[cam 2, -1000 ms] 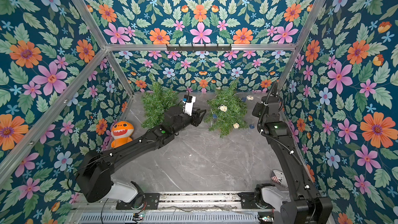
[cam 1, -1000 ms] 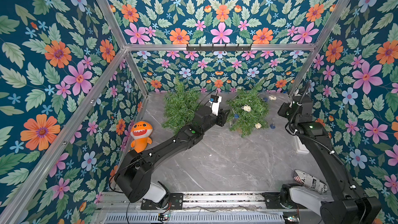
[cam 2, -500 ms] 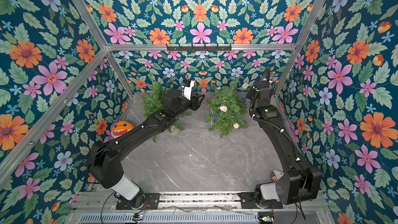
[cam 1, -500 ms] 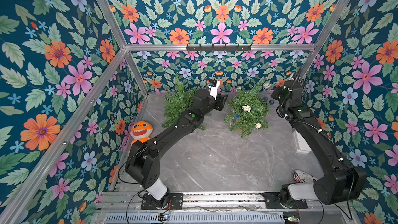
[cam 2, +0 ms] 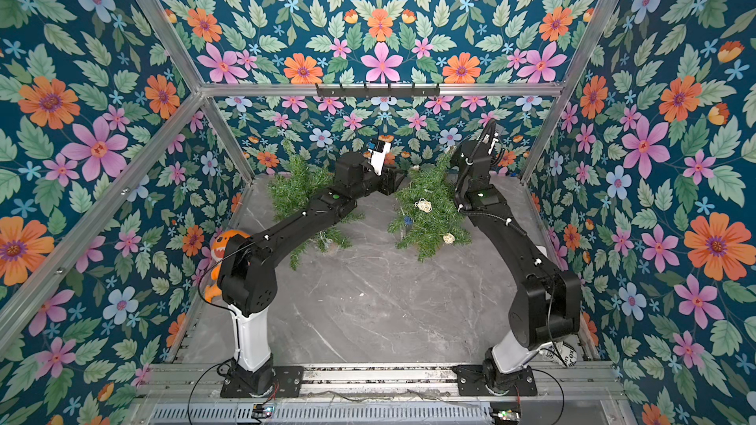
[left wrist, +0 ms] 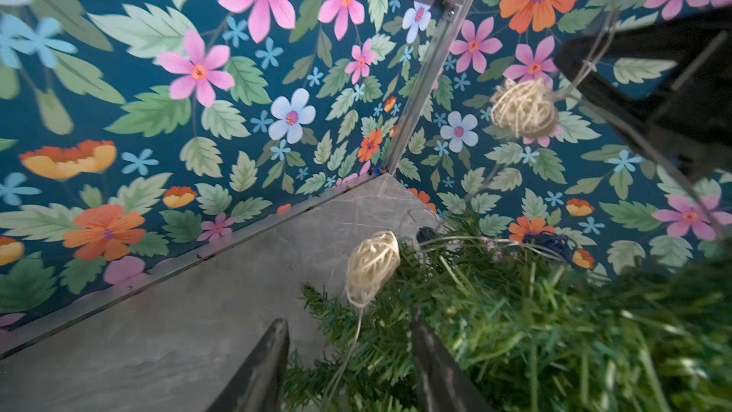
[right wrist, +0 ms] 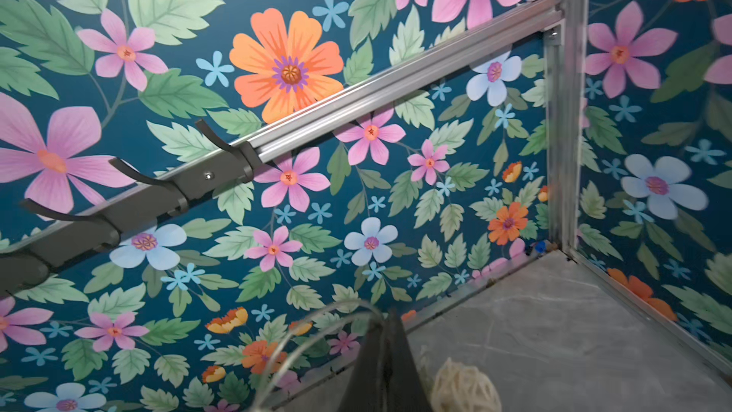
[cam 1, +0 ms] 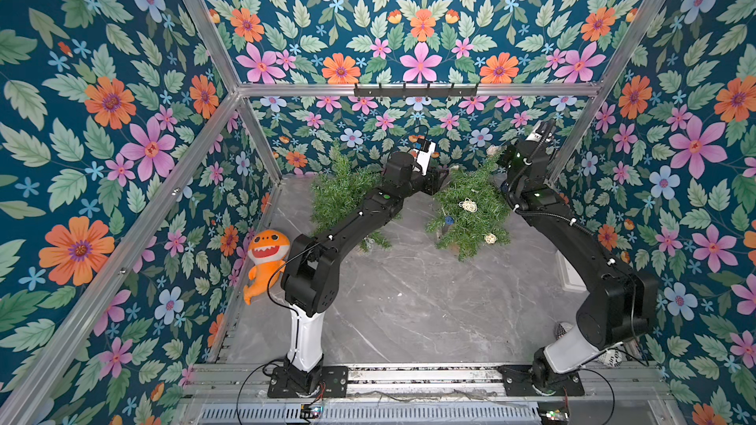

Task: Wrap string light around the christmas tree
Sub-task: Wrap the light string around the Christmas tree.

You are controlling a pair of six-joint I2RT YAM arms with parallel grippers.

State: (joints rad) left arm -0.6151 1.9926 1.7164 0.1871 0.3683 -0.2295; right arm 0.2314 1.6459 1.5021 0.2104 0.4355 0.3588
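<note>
- Right gripper (right wrist: 386, 330): my jaws clamp the string light (left wrist: 372, 267), draped on the christmas tree (cam 1: 478, 222); tugging may topple it.
- Left gripper (left wrist: 348, 319): my jaws apart astride the string light; it may slip out.

The wallpaper (cam 1: 122, 157) is teal, patterned with pink, orange and pale blue flowers and green leaves. The tabletop (cam 1: 409, 300) is grey marble with pale veins. The christmas tree (cam 1: 466, 235) is green; the string light (cam 1: 468, 205) on it has cream woven balls and a dark blue one. Well apart from that tree, the plush toy (cam 1: 268, 255) is orange with a red mouth.
</note>
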